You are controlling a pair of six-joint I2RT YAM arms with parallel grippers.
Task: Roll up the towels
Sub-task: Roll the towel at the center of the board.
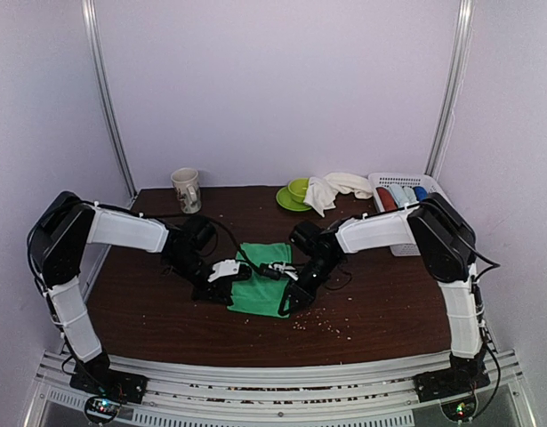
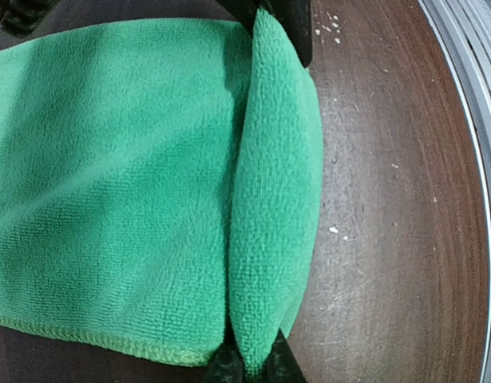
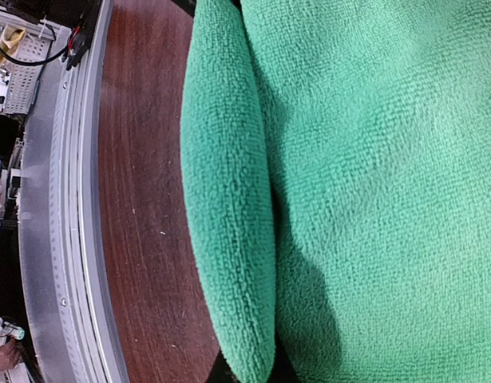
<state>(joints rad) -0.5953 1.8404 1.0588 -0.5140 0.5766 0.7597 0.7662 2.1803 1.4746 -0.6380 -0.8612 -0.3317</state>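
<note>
Ben: What is the biggest thing?

Mia: The brown table (image 1: pixel 148 311). It fills the lower half of the top view. The green towel (image 1: pixel 262 286) lies in the middle of it. The towel is bright and fuzzy and lies flat. One edge, on the side by the metal rail (image 2: pixel 477 96), is turned over into a fat fold.

Ben: Is there another towel?

Mia: Yes, the white towel (image 1: pixel 333 188). It lies in a crumpled heap at the upper right, not rolled. It touches a green bowl (image 1: pixel 297 189).

Ben: What holds things?

Mia: A white basket (image 1: pixel 399 177) at the far right. Four rolls lie side by side in it: a red roll (image 1: pixel 385 197), two pale blue rolls (image 1: pixel 403 194) and a dark blue roll (image 1: pixel 420 191). I cannot see inside the bowl. A mug (image 1: pixel 187 189) stands at the upper left.

Ben: And the claws?

Mia: The left claw (image 2: pixel 269 199) is at the green towel's left side. The right claw (image 3: pixel 229 191) is at its right side. Both are closed on the fat fold. In each wrist view the fat fold runs from the claw at the top edge to the claw at the bottom edge, and it touches both.

Ben: Anything tiny?

Mia: Pale crumbs (image 1: pixel 322 325) just below the green towel.
</note>
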